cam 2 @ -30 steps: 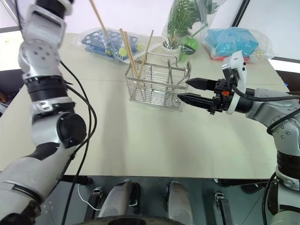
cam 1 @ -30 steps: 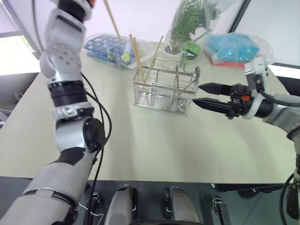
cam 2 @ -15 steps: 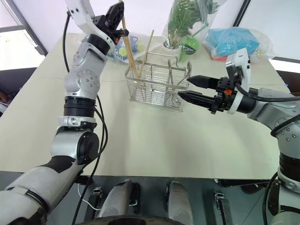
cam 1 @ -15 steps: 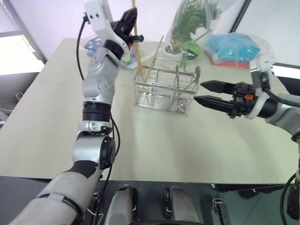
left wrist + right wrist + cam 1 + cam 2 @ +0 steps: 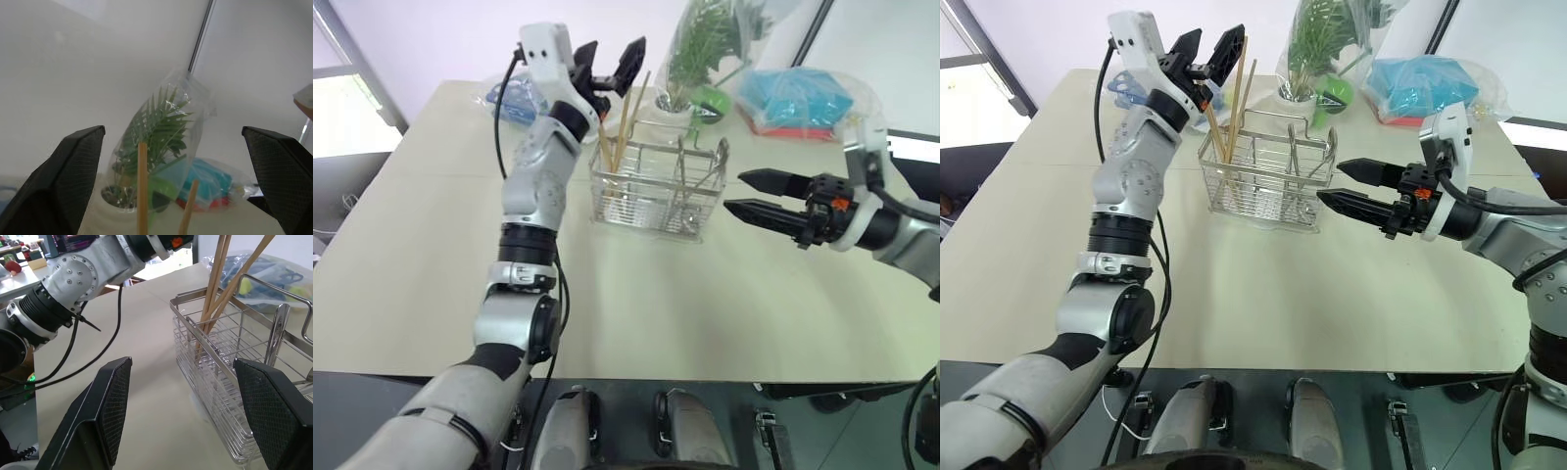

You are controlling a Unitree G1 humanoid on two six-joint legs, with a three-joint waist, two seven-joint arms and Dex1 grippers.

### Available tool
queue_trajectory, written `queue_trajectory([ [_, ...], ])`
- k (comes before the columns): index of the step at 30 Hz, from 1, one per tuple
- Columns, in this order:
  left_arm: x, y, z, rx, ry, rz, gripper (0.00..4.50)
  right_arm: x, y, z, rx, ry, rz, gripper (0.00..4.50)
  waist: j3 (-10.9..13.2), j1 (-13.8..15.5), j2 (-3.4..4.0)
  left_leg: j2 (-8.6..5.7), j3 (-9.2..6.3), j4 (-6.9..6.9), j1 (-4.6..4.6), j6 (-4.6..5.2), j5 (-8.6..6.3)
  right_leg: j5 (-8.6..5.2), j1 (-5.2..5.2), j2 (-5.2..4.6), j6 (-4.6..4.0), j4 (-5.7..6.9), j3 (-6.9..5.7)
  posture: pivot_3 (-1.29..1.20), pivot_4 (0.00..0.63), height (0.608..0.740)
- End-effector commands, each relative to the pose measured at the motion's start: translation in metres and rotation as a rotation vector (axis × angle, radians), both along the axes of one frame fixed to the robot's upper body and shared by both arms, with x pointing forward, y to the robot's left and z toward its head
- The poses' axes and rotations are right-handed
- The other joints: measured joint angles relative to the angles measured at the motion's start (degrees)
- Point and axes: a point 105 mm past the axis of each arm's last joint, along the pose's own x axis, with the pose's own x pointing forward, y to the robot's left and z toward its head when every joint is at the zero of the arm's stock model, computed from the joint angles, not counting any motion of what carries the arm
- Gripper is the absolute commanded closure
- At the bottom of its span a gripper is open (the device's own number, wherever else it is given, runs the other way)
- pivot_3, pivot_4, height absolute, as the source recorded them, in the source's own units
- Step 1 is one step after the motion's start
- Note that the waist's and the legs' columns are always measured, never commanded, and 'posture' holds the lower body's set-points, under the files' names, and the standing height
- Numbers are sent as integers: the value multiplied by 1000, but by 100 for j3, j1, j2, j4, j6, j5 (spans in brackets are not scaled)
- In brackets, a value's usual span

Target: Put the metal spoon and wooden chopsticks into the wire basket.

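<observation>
From the head cameras, the left arm reaches up and forward, its left gripper [image 5: 1206, 51] raised above the far-left corner of the wire basket [image 5: 1268, 183], fingers spread wide and holding nothing, the tops of the wooden chopsticks [image 5: 1234, 103] just beside them. The chopsticks stand steeply on end in the basket's left compartment, tips fanning upward. The metal spoon [image 5: 1327, 162] leans upright in the basket's right end, bowl up. The right gripper [image 5: 1344, 186] hangs level just right of the basket, fingers parted, empty, pointing at it. In the left wrist view, two chopstick tips [image 5: 142, 188] rise between the wide-open fingers [image 5: 68, 183]. In the right wrist view, the basket sits on the worktop [image 5: 146, 396] beyond the open fingers [image 5: 100, 416], partly behind the right-hand one.
</observation>
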Motion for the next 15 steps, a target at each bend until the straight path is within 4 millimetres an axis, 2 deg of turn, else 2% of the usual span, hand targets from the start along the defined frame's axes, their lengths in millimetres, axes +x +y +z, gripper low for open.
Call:
queue_trajectory([
  [1, -32, 12, 24, 167, -107, -89, 55, 2, -3, 2, -32, -46, -8, 1098, -1, -5, 1, 2, 0, -1, 0, 0, 0, 0, -1, 2, 0, 0, 0, 0, 150, 720],
  [3, -59, 34, 21, 412, -158, -163, 55, 8, -10, -3, -63, -46, -36, 1098, 0, -65, 3, 5, 1, -3, 1, -1, 0, -1, -3, 7, -1, 1, 1, 0, 150, 720],
  [8, -100, 82, -13, 812, -85, -262, 55, 18, -30, -6, -110, -51, -78, 1098, -2, -100, 14, 6, 6, -8, 1, -8, 4, -2, -8, 7, -4, 2, 2, 0, 150, 720],
  [11, -109, 113, -29, 917, 16, -227, 55, 24, -41, -9, -135, -45, -98, 1098, -1, -84, 15, 4, 7, -7, 1, -9, 2, -12, -7, 0, -21, -3, 2, 0, 150, 720],
  [15, -114, 132, -51, 1008, 100, -178, 55, 28, -45, -12, -144, -37, -91, 1098, 0, -78, 16, 2, 7, -8, 1, -9, 1, -14, -8, -6, -24, -3, 2, 0, 150, 720],
])
